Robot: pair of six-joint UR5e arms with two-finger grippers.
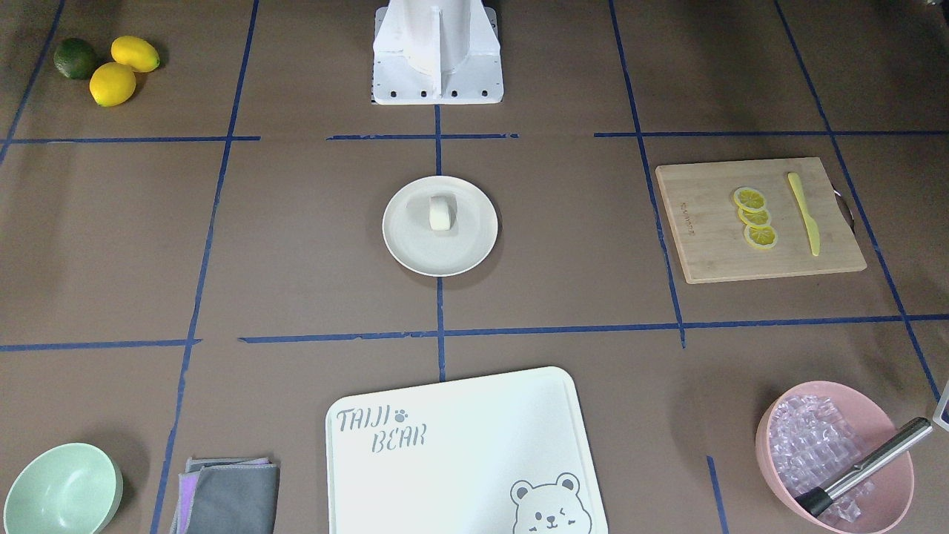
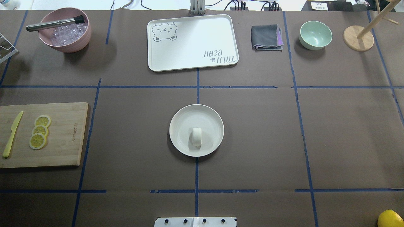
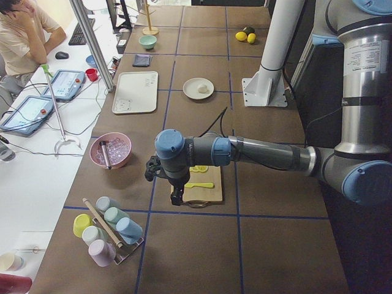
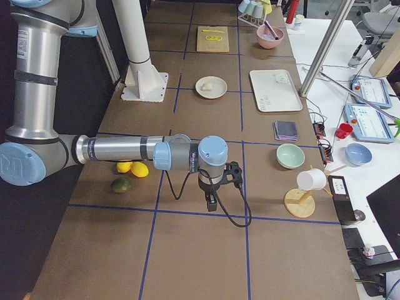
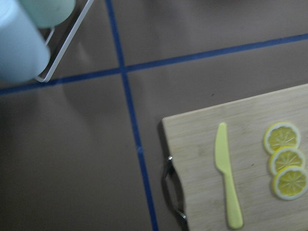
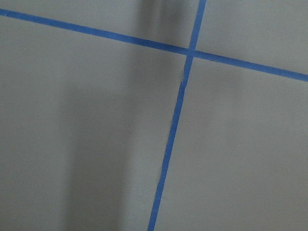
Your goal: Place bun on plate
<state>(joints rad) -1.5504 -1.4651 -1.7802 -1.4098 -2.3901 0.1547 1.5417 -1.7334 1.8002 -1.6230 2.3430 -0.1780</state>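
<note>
The small white bun (image 1: 440, 213) (image 2: 196, 136) lies on the round cream plate (image 1: 404, 245) (image 2: 180, 119) at the middle of the table, a little toward the robot's side of the plate's centre. No gripper is near it. My left gripper (image 3: 176, 197) hangs above the table's left part, over the corner of the bamboo board, far from the plate (image 3: 191, 84). My right gripper (image 4: 212, 203) hangs over bare table at the right end, far from the plate (image 4: 203, 90). Both show only in the side views, so I cannot tell whether they are open or shut.
A bamboo board (image 2: 63, 148) holds lemon slices (image 2: 40, 130) and a yellow knife (image 2: 12, 134). Beyond stand a pink bowl (image 2: 79, 41) of ice with a metal tool, a white tray (image 2: 192, 63), a folded cloth (image 2: 265, 37) and a mint bowl (image 2: 315, 34). A person (image 3: 21, 37) sits beside the table.
</note>
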